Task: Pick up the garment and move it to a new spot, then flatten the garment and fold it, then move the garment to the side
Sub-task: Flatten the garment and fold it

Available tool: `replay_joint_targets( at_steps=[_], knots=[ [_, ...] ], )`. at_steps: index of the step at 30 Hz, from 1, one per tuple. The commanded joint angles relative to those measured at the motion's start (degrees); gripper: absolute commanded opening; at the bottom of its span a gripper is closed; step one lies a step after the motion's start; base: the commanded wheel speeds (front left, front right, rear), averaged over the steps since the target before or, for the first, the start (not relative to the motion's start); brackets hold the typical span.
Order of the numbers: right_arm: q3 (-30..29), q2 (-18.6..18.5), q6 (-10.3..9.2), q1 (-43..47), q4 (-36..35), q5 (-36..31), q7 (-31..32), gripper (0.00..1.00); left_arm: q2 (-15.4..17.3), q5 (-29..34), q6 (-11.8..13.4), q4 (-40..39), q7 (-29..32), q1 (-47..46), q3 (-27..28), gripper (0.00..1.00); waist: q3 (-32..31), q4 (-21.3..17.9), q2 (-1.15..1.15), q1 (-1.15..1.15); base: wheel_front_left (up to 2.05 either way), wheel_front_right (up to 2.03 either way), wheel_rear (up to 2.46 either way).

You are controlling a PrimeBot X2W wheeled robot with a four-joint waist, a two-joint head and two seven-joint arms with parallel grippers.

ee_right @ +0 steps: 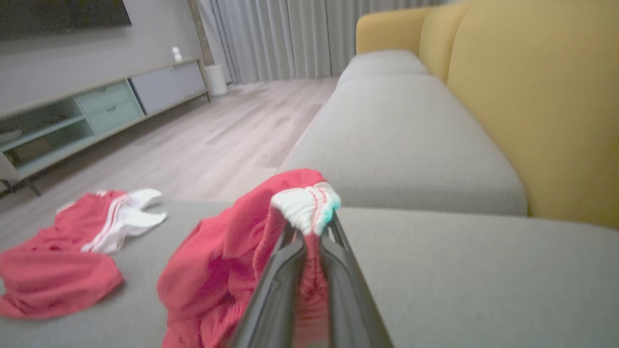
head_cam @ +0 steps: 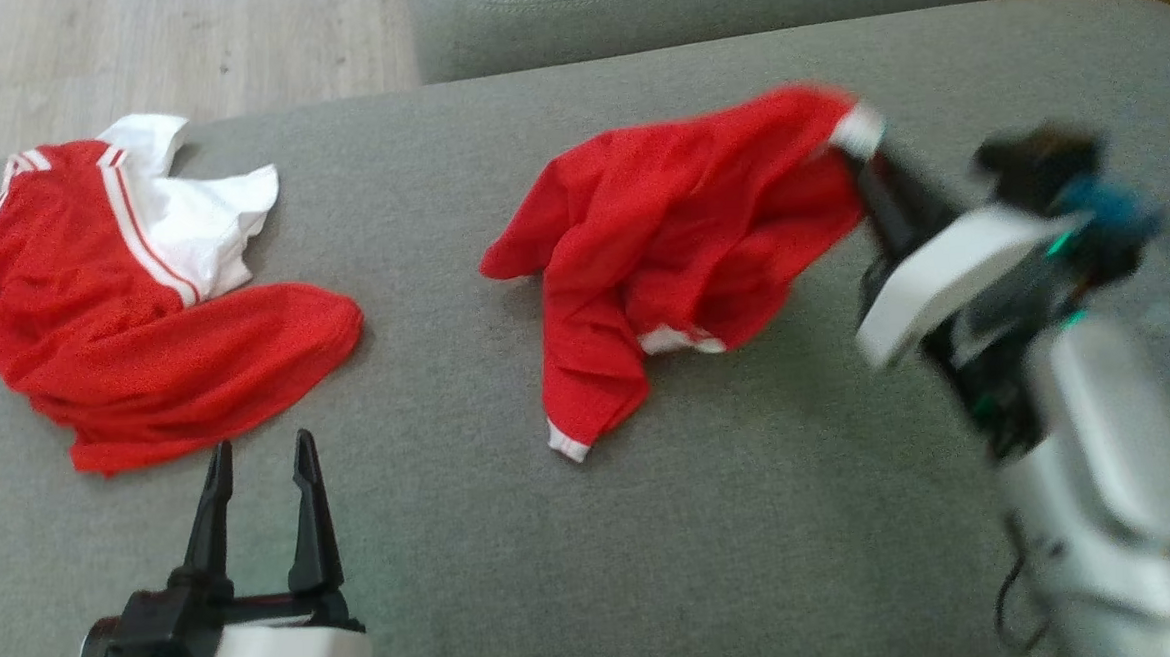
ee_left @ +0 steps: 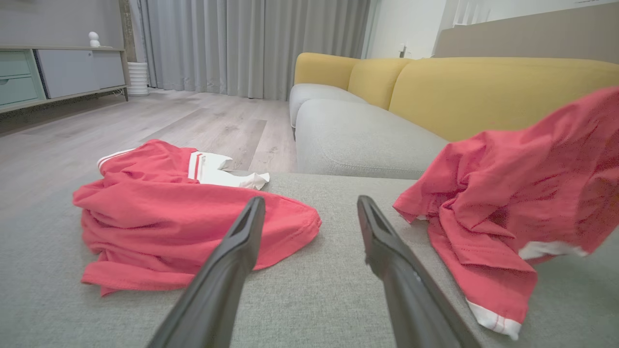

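A red garment with white cuffs (head_cam: pixel 676 244) hangs partly lifted over the grey cushion, its lower sleeve trailing on the fabric. My right gripper (head_cam: pixel 862 159) is shut on its white-trimmed edge at the upper right; in the right wrist view the white band (ee_right: pixel 304 208) bunches between the fingertips. The same garment (ee_left: pixel 512 193) fills the right side of the left wrist view. My left gripper (head_cam: pixel 259 461) stands open near the front left, nothing between its fingers (ee_left: pixel 242 241), well apart from the garment.
A second red and white garment (head_cam: pixel 133 292) lies crumpled at the cushion's far left. The grey cushion (head_cam: pixel 755 520) has bare room in front and at the middle. Beyond it are another grey seat (ee_right: pixel 396 130), yellow backrests (ee_right: pixel 532 96) and wooden floor (head_cam: pixel 130 52).
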Motion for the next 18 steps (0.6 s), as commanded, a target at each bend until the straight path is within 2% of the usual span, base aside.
replay_joint_targets(
  at_steps=[1,8,10,14,18],
  knots=[
    [-0.33,-0.86,0.42,-5.32,-4.86,2.07,1.88,0.0,0.03,0.07,-0.09,-1.49,-0.47,-1.29,1.89,1.0,-0.66,-0.9,0.0,0.0,0.0,0.0,0.0],
    [-7.08,-4.34,0.42,-14.97,-15.13,11.18,12.79,0.0,0.03,-0.65,0.54,-1.4,-0.47,-0.99,0.52,1.0,-2.19,-1.98,0.0,0.0,0.0,0.0,0.0],
    [-8.67,-4.63,0.42,-17.37,-16.6,11.44,14.62,0.0,0.03,-0.86,0.74,-1.42,-0.47,-0.87,0.18,1.0,-2.33,-1.99,0.0,0.0,0.0,0.0,0.0],
    [-9.32,-4.79,0.42,-20.42,-18.31,11.3,17.74,0.0,0.03,-1.18,1.02,-1.47,-0.47,-0.68,-0.17,1.0,-2.52,-1.88,0.0,0.0,0.0,0.0,0.0],
    [-7.01,-3.24,0.42,-19.91,-18.7,11.96,19.2,0.0,0.03,-1.34,1.1,-1.43,-0.47,-0.57,-0.21,1.0,-2.69,-1.62,0.0,0.0,0.0,0.0,0.0]
  ],
)
